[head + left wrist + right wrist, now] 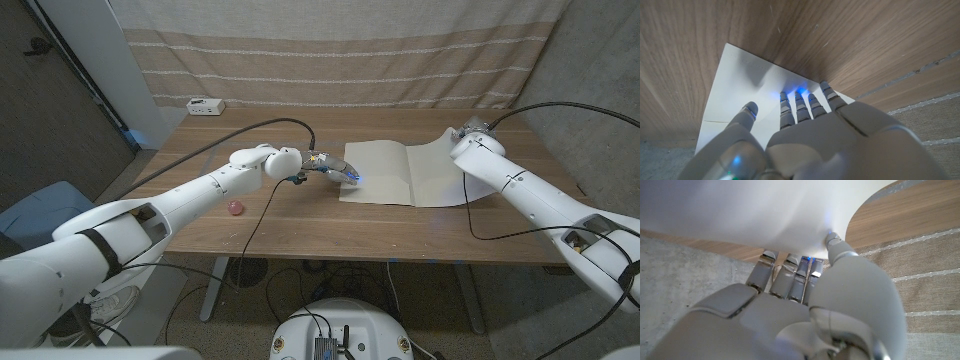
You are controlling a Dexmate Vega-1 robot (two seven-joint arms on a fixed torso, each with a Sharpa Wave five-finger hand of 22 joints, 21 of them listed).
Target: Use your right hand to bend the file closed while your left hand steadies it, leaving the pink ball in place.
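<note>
Head view: we're pinning the file (pixel 400 172) with left robot hand (pixel 335 168), right robot hand (pixel 466 131) pinching its thin, floppy right flap.

White rounded arm shells, black cables; grey-silver segmented fingers (pixel 800 107), blue lights at fingertips.

**Mostly wood, matt card and shiny plastic here**

The table (pixel 300 225) is wood with a visible streaky grain and a low satin sheen, pretty smooth apart from a few fine scratches in the left wrist view. The file (pixel 385 175) looks like plain white card, matt, no gloss at all. Both the left hand (pixel 805 130) and right hand (pixel 805 305) have smooth grey plastic shells, slightly glossy, with duller grey finger segments. Behind hangs a coarse-woven striped cloth curtain (pixel 340 50). The pink ball (pixel 235 207) looks smooth.
</note>
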